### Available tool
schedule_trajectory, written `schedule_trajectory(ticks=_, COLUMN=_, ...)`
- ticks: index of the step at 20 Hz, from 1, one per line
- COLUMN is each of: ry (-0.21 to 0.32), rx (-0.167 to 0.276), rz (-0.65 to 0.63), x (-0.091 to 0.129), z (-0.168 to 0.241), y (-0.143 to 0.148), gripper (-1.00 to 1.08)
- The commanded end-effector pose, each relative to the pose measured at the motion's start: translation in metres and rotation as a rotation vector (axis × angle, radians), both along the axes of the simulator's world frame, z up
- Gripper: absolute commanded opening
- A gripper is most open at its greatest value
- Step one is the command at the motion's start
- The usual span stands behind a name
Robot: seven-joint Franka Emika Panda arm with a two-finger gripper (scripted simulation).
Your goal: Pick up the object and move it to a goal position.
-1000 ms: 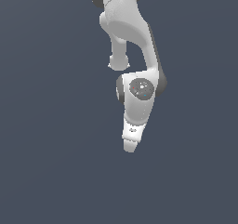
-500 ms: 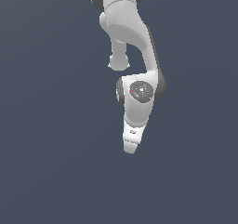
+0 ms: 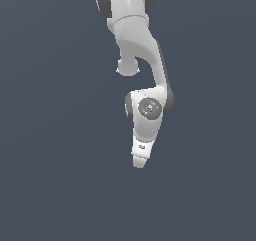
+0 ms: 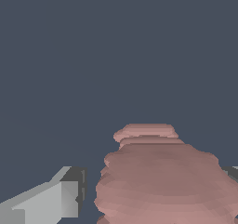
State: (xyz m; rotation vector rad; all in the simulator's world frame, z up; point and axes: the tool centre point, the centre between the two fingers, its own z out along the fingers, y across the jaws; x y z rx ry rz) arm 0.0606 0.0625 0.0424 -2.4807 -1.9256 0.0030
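Note:
In the wrist view the object (image 4: 162, 181), a lumpy pinkish-brown rounded thing, fills the space between my two fingers. My gripper (image 4: 155, 193) is open around it. One grey finger (image 4: 60, 200) stands a small gap away from it, and the other finger (image 4: 232, 173) shows only at the frame's edge, close against the object. In the exterior view the white arm hangs down with the gripper (image 3: 140, 161) pointing downward. The object is hidden there behind the hand.
A plain dark grey-blue surface (image 3: 50, 185) fills both views. No other objects, containers or edges show.
The arm's wrist and hand have sunk slightly lower in the exterior view. The arm's upper links have also moved lower.

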Motion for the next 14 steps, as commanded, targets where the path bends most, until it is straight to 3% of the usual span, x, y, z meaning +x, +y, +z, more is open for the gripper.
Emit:
schedule_trajectory(ticks=1, ry=-0.002, rx=0.000, rz=0.000, x=0.0013, z=-0.0004, y=0.0002, gripper=1.00)
schedule_trajectory(ticks=2, ry=-0.002, rx=0.000, rz=0.000, x=0.0013, z=-0.0004, y=0.0002, gripper=-1.00)
schedule_trajectory(ticks=14, ry=-0.002, rx=0.000, rz=0.000, x=0.0007, z=-0.0002, y=0.0006, gripper=-1.00)
